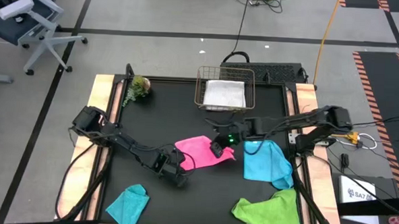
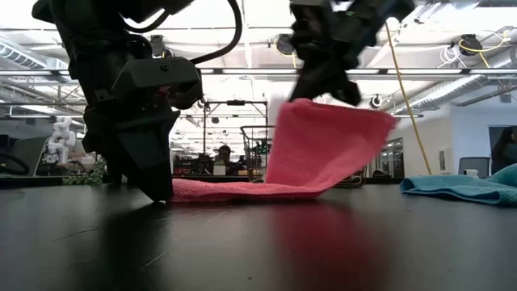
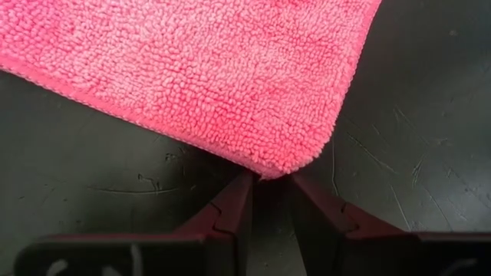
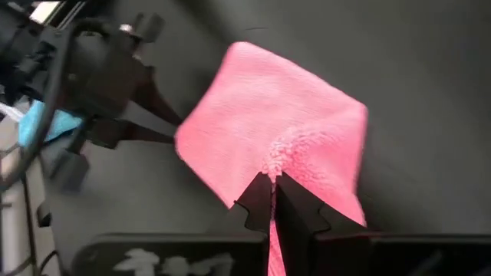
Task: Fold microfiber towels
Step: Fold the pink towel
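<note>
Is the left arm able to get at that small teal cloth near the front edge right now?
Probably not yet: the left gripper is pinning a corner of the pink towel. The teal cloth lies close by, nothing between.

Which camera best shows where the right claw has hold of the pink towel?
Right wrist view: right claw shut on the pink towel edge. Low view shows that side lifted; high view only its place on the table; left wrist view just another corner.

A robotics lab in a large open industrial hall is shown. A black desk (image 1: 186,118) with wooden side rails is set on a grey concrete floor (image 1: 156,15) marked with tape lines and crossed by cables (image 1: 242,19). An office chair (image 1: 28,17) is parked nearby, and exposed ceiling pipes and strip lights (image 2: 452,73) are seen overhead.
</note>
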### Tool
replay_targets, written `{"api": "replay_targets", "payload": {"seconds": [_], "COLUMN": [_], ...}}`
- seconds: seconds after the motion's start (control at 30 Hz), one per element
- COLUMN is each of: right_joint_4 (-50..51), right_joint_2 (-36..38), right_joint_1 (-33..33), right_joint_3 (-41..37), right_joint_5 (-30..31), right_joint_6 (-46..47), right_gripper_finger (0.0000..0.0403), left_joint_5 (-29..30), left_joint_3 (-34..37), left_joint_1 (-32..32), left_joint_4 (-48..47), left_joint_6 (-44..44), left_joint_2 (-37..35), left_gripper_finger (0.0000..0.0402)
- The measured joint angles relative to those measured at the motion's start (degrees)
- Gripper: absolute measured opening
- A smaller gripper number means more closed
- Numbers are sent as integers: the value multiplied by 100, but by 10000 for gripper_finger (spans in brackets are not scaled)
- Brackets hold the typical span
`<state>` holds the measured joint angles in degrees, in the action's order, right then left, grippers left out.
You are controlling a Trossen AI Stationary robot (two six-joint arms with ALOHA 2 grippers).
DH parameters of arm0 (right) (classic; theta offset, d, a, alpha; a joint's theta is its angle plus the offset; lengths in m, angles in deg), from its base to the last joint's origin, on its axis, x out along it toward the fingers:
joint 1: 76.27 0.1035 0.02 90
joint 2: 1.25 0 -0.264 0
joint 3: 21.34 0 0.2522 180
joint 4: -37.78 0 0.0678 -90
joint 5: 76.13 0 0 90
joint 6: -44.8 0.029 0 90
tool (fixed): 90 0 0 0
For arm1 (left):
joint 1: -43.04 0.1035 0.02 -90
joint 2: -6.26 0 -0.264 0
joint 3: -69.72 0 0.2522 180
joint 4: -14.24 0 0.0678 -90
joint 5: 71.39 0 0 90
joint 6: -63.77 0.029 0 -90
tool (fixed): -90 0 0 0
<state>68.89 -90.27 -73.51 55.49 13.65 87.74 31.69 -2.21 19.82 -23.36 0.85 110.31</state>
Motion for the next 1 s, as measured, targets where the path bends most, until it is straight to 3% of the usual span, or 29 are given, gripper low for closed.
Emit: {"api": "replay_targets", "payload": {"seconds": [0.33, 1.0], "right_joint_4": [-1079, -2392], "right_joint_2": [-1187, -2437], "right_joint_1": [-2, -198], "right_joint_3": [1068, 1069], "right_joint_5": [-165, -320], "right_joint_6": [-205, -279], "right_gripper_finger": [0, 1], "left_joint_5": [2, 11], "left_joint_3": [0, 2], "left_joint_1": [-2, -130], "left_joint_4": [2, -16], "left_joint_6": [27, -131], "left_joint_2": [0, 0], "left_gripper_finger": [90, 90]}}
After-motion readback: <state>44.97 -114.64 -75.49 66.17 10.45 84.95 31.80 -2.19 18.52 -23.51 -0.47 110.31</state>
